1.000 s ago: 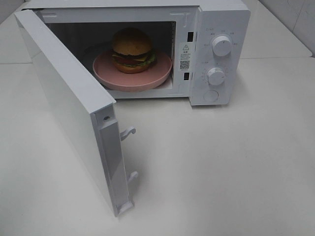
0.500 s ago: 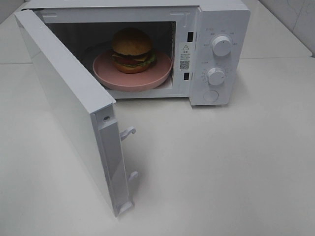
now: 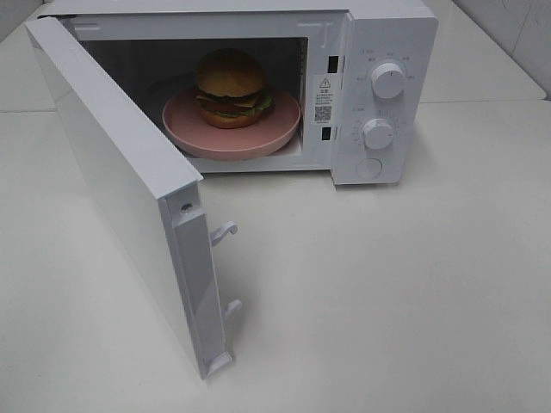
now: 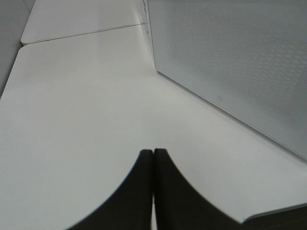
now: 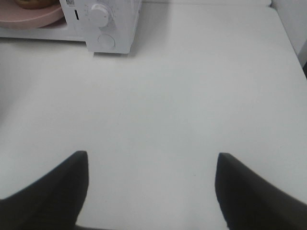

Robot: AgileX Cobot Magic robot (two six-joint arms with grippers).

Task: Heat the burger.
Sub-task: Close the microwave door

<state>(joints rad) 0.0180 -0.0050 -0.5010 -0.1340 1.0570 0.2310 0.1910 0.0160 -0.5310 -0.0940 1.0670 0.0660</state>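
Two dark fingers of the left gripper are seen pressed flat against each other, with nothing caught between them. They are held over the plain white tabletop, near a finely perforated face of the hinged white door, which is not touched. The fingers of the right gripper are spread wide apart and nothing is held between them. That gripper is placed over bare tabletop, well apart from the boxy white microwave oven.

The oven is set at the far side of the table with its door swung fully open toward the left of the high view. Two small white latch hooks are shown projecting from the door's free edge, one above the other. The burger, a glossy golden-brown bun stacked over green lettuce, red tomato, yellow cheese and a dark patty, is found inside the open cavity. It is seated upright near the middle of a round pink plate, whose front rim is brought close to the cavity's opening.

On the control panel at the oven's right, a white upper knob is mounted above a white lower knob, and a round button is set beneath both. A black-and-white warning label is fixed to the frame between the cavity and the panel.
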